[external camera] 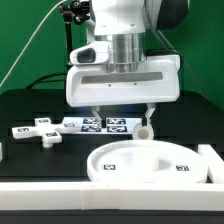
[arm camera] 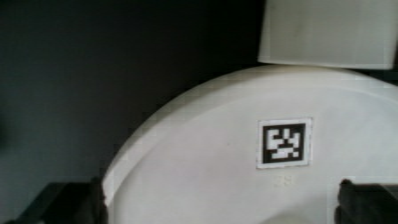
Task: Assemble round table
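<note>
Under the arm, on the black surface [external camera: 30,108], the tool [external camera: 122,118] hangs with its two fingers [external camera: 148,114] spread wide and nothing gripped between them.

Hidden or unclear:
- Arm cut off by the frame above the wrist.
- Leg [external camera: 146,129] shows in the exterior view only as a small white stub just beside one finger, partly covered by it.
- Marker board [external camera: 100,123] lies partly behind the fingers; its tags are too small to count surely.
- Disc [external camera: 140,158] meets the white wall [external camera: 50,195] at its near edge. Touching or not, cannot tell.

Count: one disc, one leg, one foot piece [external camera: 38,131], one marker board. The disc shows two tags in the exterior view and one tag [arm camera: 285,143] in the wrist view.

Wrist view only: the tool [arm camera: 217,205] sits over the disc [arm camera: 214,120], its fingers [arm camera: 68,203] dark blurs at the corners. The leg [arm camera: 329,30] lies on its side at the disc's rim and is cropped by the frame. Contact with the rim is unclear.

Exterior view only: the cross-shaped foot piece lies flat toward the exterior view's left, well apart from the disc, just beside the marker board's end.
</note>
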You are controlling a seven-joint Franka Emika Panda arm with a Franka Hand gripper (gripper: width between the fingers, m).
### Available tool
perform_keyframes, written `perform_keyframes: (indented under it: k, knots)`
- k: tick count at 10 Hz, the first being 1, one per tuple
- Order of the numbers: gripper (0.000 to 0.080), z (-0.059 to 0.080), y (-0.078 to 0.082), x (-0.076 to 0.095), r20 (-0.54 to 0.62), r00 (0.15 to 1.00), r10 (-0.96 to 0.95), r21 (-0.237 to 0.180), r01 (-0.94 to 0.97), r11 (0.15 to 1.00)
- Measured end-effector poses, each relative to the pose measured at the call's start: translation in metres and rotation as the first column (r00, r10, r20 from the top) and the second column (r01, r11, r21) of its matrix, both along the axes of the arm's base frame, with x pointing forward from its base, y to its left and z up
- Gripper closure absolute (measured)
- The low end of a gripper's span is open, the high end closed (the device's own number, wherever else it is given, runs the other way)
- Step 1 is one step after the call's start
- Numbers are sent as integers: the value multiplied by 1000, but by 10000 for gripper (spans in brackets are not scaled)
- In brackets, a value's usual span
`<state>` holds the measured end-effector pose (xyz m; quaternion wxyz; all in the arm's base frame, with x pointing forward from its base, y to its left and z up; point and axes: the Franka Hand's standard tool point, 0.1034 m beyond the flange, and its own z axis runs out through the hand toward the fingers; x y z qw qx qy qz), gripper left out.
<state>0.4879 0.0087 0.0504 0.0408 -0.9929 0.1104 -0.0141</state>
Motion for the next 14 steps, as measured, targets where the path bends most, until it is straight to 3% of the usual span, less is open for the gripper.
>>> perform_keyframes:
  k: [2, 6, 8, 11, 14]
  knots:
    - [150, -10, 14, -16, -51, 976, -214, 13, 215, 977]
    - [150, -10, 15, -18, -90, 976, -199, 19, 201, 979]
    - [150, -9, 20, -22, -221, 965, -143, 45, 156, 987]
    - [150, 1, 37, -12, -418, 906, -61, 105, 115, 988]
    - [150, -3, 34, -15, -540, 841, -35, 131, 125, 983]
